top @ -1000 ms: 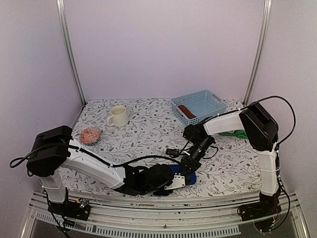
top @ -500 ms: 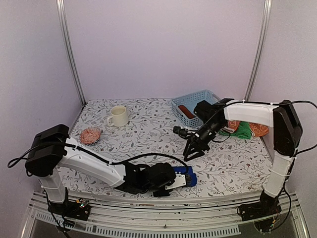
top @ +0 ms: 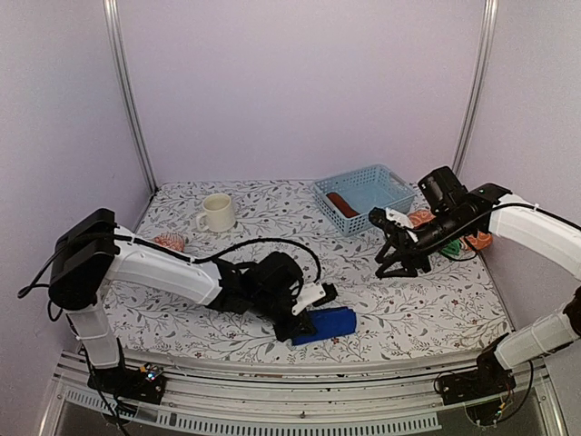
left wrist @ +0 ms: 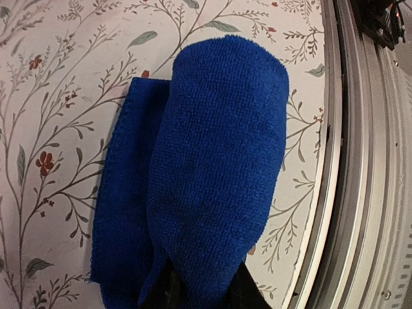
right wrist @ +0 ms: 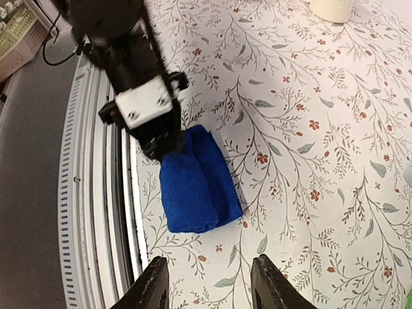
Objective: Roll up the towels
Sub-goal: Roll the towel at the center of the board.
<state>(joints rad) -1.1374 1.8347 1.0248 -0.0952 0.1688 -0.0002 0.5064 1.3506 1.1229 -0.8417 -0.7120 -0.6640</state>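
**Left claw clamped on the blue roll, near edge**

Left claw pinches one end of the blue towel. The cloth narrows in between the dark fingers. The towel lies on the table at its near edge, right of centre, just beside the rail. It is mostly rolled: a fat roll with a flat flap along one side.

Right claw is spread and empty. It hangs over the far right of the table, well apart from the roll and near the basket.

Doing the step well, as I judge it:
- The bite should take roll and flap together, or the loose layer will likely peel off when moved.
- The pile is soft, so grip deep rather than at the fringe.
- Draw the roll away from the rail before turning it further.
- The right claw could pin the free end.

Views:
- Left wrist shows the flap and how close the rail is, but almost nothing of the claw body.
- Right wrist shows the left claw from outside, set at the roll's end.
- Top view shows the rust towel in the basket, the green towel far right and the mug left of centre.
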